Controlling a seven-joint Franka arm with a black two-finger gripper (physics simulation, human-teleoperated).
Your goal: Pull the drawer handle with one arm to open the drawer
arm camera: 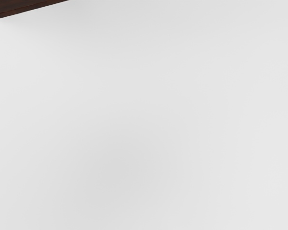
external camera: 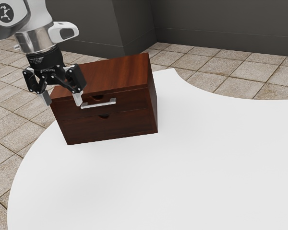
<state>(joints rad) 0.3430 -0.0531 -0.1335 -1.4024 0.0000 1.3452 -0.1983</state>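
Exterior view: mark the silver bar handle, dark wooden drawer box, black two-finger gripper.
Silver bar handle (external camera: 98, 104), exterior view, bar's middle.
Dark wooden drawer box (external camera: 115, 74), exterior view, top face.
Black two-finger gripper (external camera: 62, 101), exterior view, between fingertips.

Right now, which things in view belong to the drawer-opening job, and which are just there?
Job: gripper, open, by one end of the handle; cabinet with its drawers.

Just there: table under the cabinet; floor; wall behind.
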